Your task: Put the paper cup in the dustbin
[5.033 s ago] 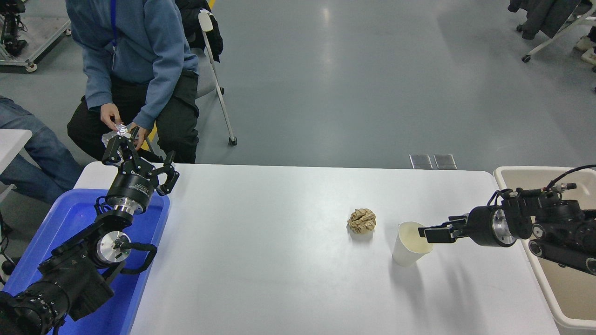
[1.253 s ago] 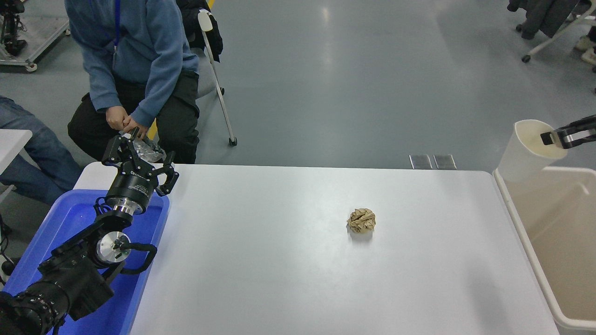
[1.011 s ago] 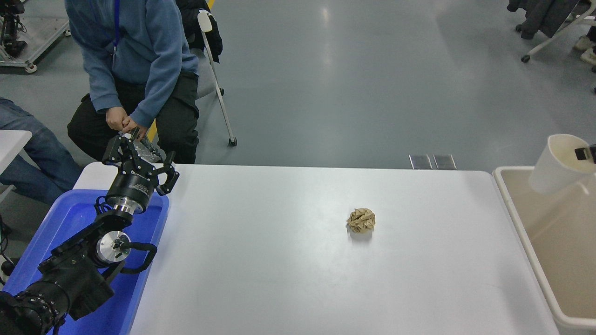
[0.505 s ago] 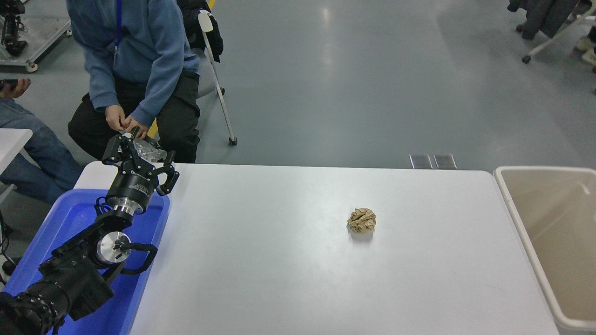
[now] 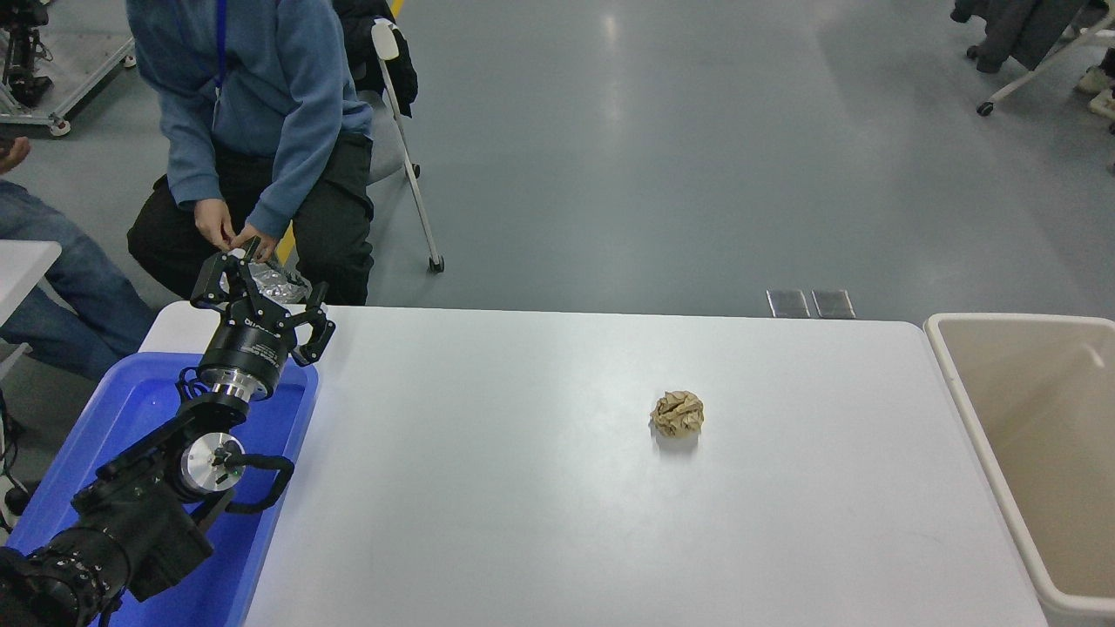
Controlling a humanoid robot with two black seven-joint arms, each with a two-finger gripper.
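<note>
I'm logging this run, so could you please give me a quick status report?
Left gripper parked open over blue tub. Right arm out of view. No paper cup visible; dustbin at table's right. Crumpled paper ball on table.

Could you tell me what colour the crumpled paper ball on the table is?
Light brown; the paper ball shows in the head view.
</note>
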